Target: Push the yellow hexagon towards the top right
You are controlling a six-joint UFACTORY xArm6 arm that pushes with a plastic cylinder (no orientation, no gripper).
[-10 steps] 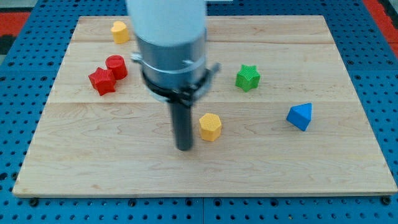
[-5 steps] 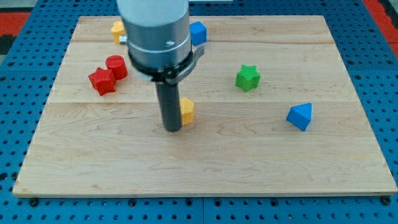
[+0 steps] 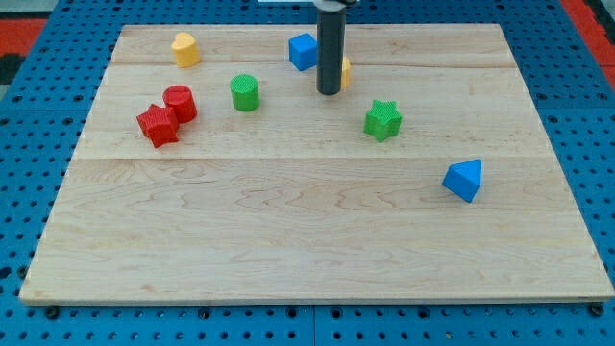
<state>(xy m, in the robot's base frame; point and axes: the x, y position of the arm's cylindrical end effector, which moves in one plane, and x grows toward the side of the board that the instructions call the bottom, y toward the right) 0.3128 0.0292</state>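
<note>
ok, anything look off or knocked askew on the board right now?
Nothing damaged or tipped. Only oddity: the yellow hexagon is mostly hidden behind my tip, just a sliver showing on the view's right, beside the blue cube.

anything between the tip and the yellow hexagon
Nothing: in the camera view my tip sits right against the yellow hexagon, mostly hidden behind the rod.

We see a pale wood board (image 3: 288, 240) with faint grain on a blue pegboard (image 3: 29, 192). Our tip (image 3: 330, 92) ends a dark grey rod. Beside it peeks a yellow hexagon (image 3: 345, 71). There are also a yellow block (image 3: 184, 48), a blue cube (image 3: 303, 51), a blue pyramid (image 3: 464, 179), a green cylinder (image 3: 245, 92), a green star (image 3: 382, 120), a red cylinder (image 3: 180, 102) and a red star (image 3: 158, 125).
</note>
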